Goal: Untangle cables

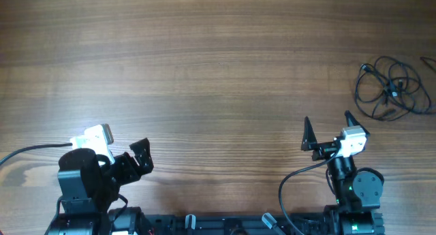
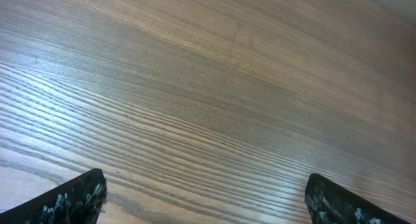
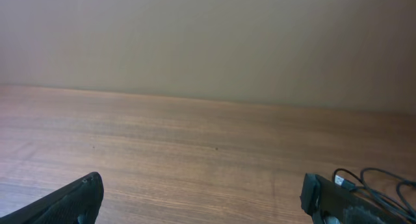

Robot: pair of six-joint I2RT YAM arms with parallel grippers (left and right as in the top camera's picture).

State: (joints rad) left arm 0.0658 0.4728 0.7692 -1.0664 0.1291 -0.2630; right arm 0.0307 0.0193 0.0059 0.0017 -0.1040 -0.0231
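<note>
cables [image 1: 393,92] cut by right edge, crossings unreadable

**A:** What colour is the worktop [image 1: 218,71] showing?

**B:** It is showing warm brown wood, with darker grain streaks running through it and paler bands glinting in the left wrist view.

**A:** And the cables [image 1: 392,88]?

**B:** They are reading black against that brown.

**A:** The hands?

**B:** The left hand [image 1: 142,157] and the right hand [image 1: 327,119] are both looking black, and the left one is showing pale speckles up close. The left camera housing [image 1: 95,137] and the right camera housing [image 1: 353,141] are appearing white. The wall [image 3: 208,42] is looking plain dull beige.
</note>
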